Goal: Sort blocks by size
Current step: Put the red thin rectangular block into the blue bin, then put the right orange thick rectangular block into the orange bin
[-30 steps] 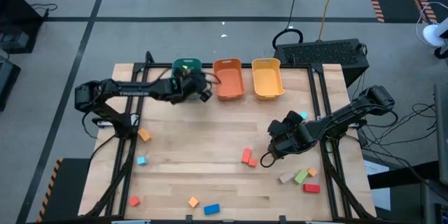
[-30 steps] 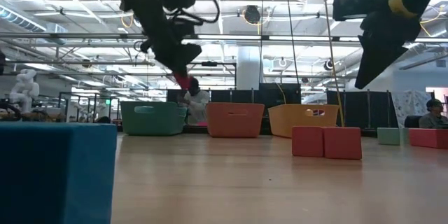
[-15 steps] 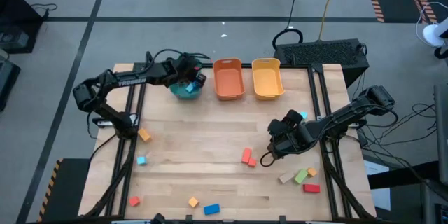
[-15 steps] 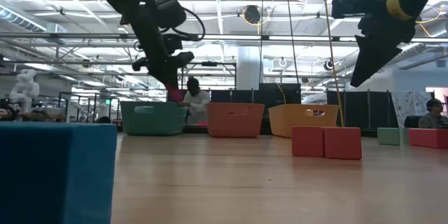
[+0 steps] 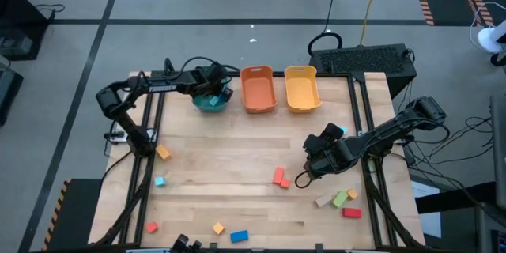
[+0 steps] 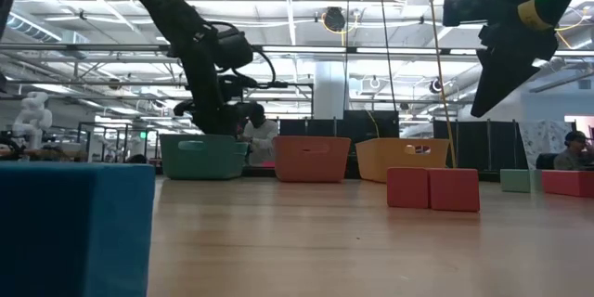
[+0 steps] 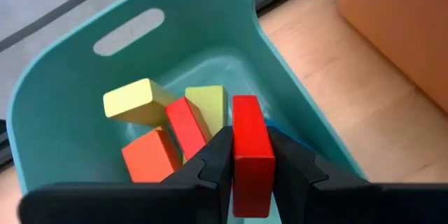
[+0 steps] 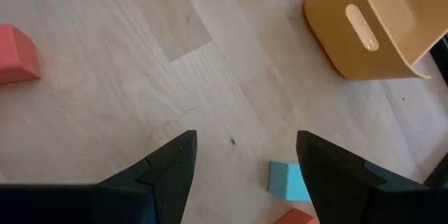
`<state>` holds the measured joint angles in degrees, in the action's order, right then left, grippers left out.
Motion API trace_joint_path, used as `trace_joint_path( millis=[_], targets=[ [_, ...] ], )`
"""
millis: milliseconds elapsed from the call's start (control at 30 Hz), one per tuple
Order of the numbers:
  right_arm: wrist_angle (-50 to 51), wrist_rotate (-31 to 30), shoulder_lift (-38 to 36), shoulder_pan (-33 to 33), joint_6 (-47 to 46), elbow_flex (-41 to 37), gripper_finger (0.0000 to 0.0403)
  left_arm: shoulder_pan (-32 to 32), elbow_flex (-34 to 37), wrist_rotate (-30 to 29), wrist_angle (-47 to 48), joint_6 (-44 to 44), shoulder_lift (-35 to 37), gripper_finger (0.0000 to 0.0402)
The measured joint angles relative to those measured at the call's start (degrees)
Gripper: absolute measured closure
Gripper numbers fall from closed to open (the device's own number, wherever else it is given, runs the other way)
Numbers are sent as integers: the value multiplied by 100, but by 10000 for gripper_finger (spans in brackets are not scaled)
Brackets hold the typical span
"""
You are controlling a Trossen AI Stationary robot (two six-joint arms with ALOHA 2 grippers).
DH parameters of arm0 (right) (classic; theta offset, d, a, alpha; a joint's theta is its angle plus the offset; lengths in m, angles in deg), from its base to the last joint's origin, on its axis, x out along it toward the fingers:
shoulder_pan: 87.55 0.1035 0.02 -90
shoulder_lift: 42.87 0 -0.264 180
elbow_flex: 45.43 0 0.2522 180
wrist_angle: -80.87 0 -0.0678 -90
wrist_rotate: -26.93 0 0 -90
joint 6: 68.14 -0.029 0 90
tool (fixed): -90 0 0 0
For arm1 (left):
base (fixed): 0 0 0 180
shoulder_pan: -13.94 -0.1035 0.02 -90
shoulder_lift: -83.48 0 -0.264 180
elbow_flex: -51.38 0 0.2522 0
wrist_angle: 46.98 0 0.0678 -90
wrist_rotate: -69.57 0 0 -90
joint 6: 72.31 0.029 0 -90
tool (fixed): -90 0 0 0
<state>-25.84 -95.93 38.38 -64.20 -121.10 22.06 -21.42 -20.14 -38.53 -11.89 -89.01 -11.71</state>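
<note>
Left arm positioned to deposit a red bar in the teal bin at the bench's far-left corner.

The left gripper point(image 7: 250, 164) clamped a red block point(image 7: 250, 155) end-down over the teal bin point(image 7: 63, 77), where yellow, red and orange bars already lay (evidently the long-piece bin). The right gripper point(image 8: 241, 157) hung wide and unladen near the bench's right edge; remaining blocks point(image 5: 280, 177) lay toward the near edge.

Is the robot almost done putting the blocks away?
Not yet. A few blocks already lie in the teal bin. The left pincer holds a red block above it. The right pincer waits open, and many blocks remain on the table.
</note>
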Motion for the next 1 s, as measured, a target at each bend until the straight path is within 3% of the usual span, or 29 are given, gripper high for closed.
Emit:
trace_joint_path(
  millis=[233,367,567,800,1000],
  targets=[
    [-2,2,0,-37,265,0,172,-3,-2,-2,-91,104,44,235],
    [242,41,0,-129,-201,0,172,9,0,183,-127,311,77,204],
    [862,222,0,-166,-1306,-146,172,488,0,297,-429,546,360,197],
    [953,1137,0,-166,-2126,-739,172,1220,0,-128,-756,702,659,197],
    [957,1431,0,-166,-2753,-1162,172,1902,0,-157,-1133,663,895,197]
  ],
)
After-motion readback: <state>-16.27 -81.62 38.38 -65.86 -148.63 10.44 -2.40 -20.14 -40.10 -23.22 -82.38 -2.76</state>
